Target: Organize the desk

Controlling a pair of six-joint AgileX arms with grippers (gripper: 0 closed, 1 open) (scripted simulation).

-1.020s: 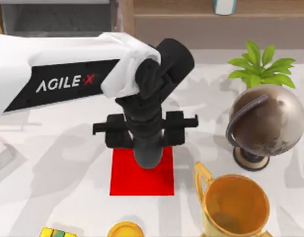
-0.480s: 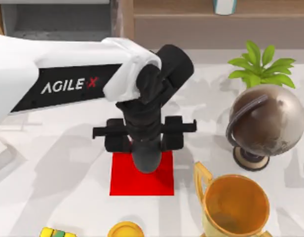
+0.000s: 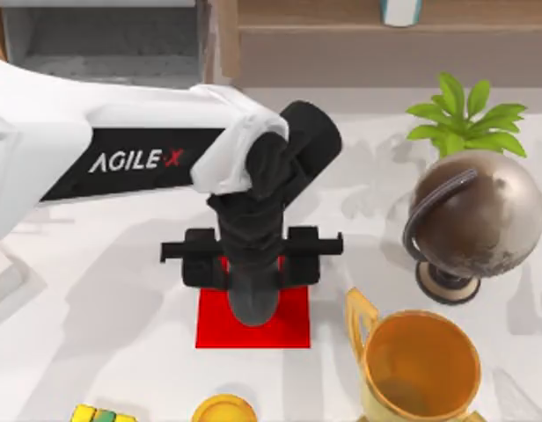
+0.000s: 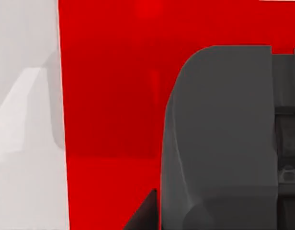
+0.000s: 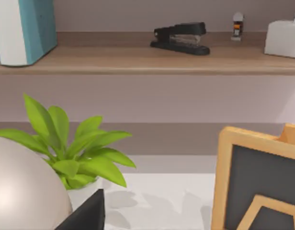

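So the desk [image 3: 95,308] spreads under everything, and honestly it looks far from tidy: a globe [image 3: 473,220], a plant [image 3: 465,119] and a gold trophy [image 3: 421,369] crowd the right side. The left gripper [image 3: 253,303] hangs right over the red mat [image 3: 293,325]; can't tell whether its fingers are apart or together. Compared with a second ago, that arm has slid slightly toward the table's front, covering more of the mat.
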